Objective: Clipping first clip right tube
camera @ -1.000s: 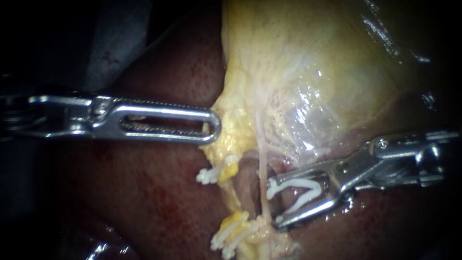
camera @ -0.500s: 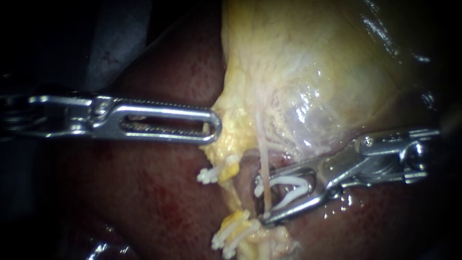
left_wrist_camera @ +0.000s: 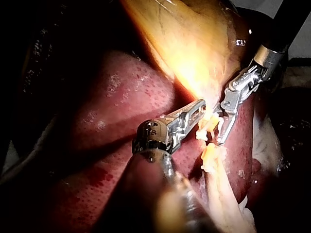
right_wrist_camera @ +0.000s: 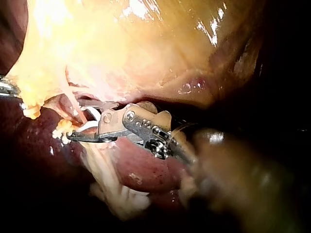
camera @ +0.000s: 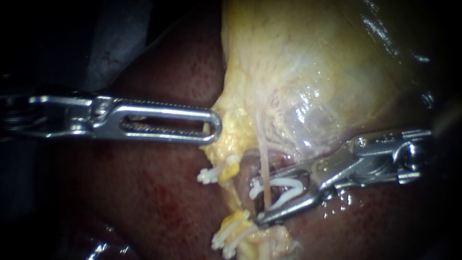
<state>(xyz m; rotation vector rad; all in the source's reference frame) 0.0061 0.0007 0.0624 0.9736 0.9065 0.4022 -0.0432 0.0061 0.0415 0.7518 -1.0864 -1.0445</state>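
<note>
A thin pale tube [camera: 263, 161] runs down from the yellow gallbladder [camera: 308, 72] over the dark red liver [camera: 144, 202]. My right instrument [camera: 256, 202] comes in from the right. Its jaws stand apart and carry a white clip [camera: 284, 188] that straddles this tube; the right wrist view shows the same jaws [right_wrist_camera: 77, 120] around the tube [right_wrist_camera: 74, 103]. My left instrument [camera: 213, 127] lies level from the left. Its slotted jaws lie together on the gallbladder's yellow edge [camera: 226, 130], as the left wrist view [left_wrist_camera: 200, 106] also shows.
White clips sit on yellow tissue stumps to the left of the tube, one higher [camera: 208, 175] and a pair lower [camera: 230, 237]. Liver surrounds the site. The far left and upper left are dark.
My right instrument has moved left with its clip, from beside the thin tube to straddling it. The left instrument has stayed still.
</note>
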